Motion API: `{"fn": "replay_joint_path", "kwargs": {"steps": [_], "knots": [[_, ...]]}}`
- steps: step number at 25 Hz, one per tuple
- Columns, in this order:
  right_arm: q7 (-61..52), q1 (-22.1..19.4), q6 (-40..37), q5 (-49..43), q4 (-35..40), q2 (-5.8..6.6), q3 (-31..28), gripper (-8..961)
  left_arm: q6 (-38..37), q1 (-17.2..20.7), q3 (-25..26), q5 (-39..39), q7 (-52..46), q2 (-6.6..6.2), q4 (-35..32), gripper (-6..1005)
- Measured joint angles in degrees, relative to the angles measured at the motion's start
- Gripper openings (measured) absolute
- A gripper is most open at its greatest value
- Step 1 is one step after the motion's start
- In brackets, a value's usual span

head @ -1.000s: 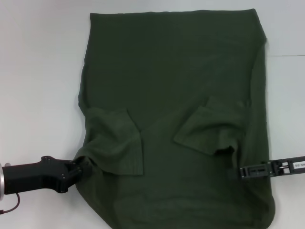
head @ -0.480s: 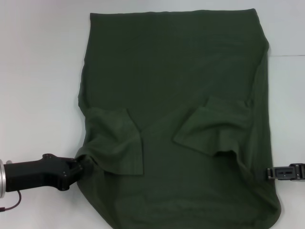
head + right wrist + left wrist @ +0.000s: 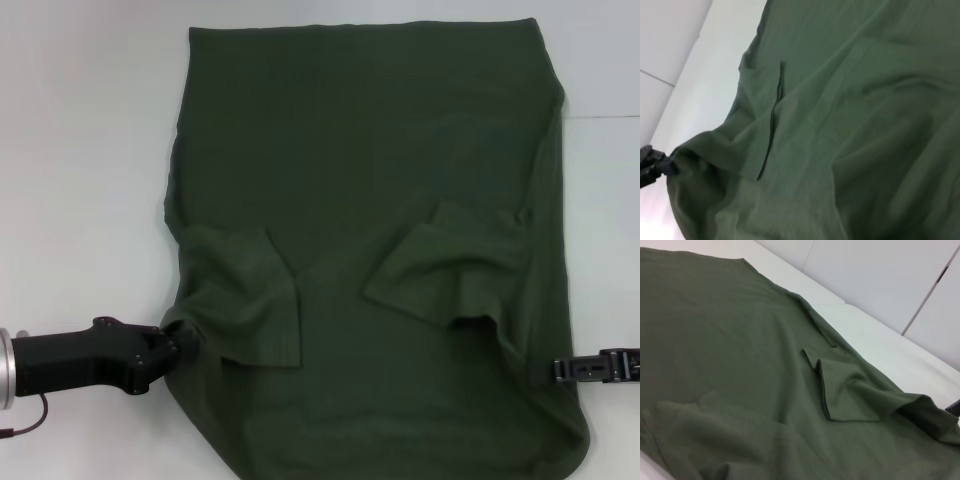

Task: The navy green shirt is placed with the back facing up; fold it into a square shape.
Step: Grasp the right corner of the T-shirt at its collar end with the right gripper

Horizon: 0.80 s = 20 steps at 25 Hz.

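The shirt [image 3: 370,250] lies flat on the white table [image 3: 80,150], both sleeves folded in. The left gripper [image 3: 178,347] pinches its left edge; the right gripper [image 3: 560,369] sits at the right edge, grip unclear. An uneven pull could bunch the cloth

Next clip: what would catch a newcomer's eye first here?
The navy green shirt fills most of the white table, plain side up, both sleeves folded inward. The left pincer meets its left edge by the folded sleeve, and the right pincer sits at its right edge, near the lower corner.
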State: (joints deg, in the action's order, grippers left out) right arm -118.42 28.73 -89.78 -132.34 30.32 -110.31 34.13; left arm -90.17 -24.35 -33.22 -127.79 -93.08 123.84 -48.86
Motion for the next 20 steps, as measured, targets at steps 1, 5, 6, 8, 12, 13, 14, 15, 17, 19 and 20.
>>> {"fn": "replay_joint_path", "kwargs": {"steps": [1, 5, 6, 8, 12, 13, 14, 15, 17, 19, 20], "knots": [[0.0, 0.0, 0.0, 0.0, 0.0, 0.00, 0.0, 712, 0.0, 0.0, 0.0, 0.0, 0.0, 0.00, 0.0, 32], [0.0, 0.7, 0.3, -1.0, 0.1, -0.34, 0.4, 691, 0.0, 0.1, 0.0, 0.0, 0.0, 0.00, 0.0, 32], [-0.1, 0.8, 0.5, -1.3, 0.2, -0.46, 0.6, 683, 0.0, 0.1, 0.0, 0.0, 0.0, 0.00, 0.0, 32], [-0.2, 0.9, 0.9, -1.9, 1.1, -0.87, 0.6, 665, 0.0, 0.1, 0.0, 0.0, 0.0, 0.00, 0.0, 32], [-0.5, 0.5, 1.1, -3.0, 4.5, -2.20, 0.3, 396, 0.0, 0.0, 0.0, 0.0, 0.0, 0.00, 0.0, 31], [-0.7, 0.4, 1.1, -3.1, 5.2, -2.46, 0.2, 347, 0.0, 0.0, 0.0, 0.0, 0.0, 0.00, 0.0, 31], [-0.8, 0.3, 1.2, -3.1, 5.6, -2.60, 0.1, 299, 0.0, -0.1, 0.0, 0.0, 0.0, 0.00, 0.0, 31], [-0.9, 0.2, 1.3, -3.1, 5.9, -2.71, 0.1, 250, 0.1, -0.1, 0.0, 0.0, 0.0, 0.00, 0.0, 31], [-0.9, 0.2, 1.4, -3.1, 6.1, -2.76, 0.1, 186, 0.3, -0.2, 0.0, 0.0, 0.0, 0.00, 0.0, 31], [-0.9, 0.2, 1.4, -3.1, 6.1, -2.77, 0.1, 155, 0.4, -0.2, 0.0, 0.0, -0.1, 0.00, 0.0, 31], [-0.9, 0.3, 1.4, -3.1, 6.1, -2.77, 0.1, 139, 0.5, -0.3, 0.0, 0.0, -0.1, 0.00, 0.0, 31]]}}
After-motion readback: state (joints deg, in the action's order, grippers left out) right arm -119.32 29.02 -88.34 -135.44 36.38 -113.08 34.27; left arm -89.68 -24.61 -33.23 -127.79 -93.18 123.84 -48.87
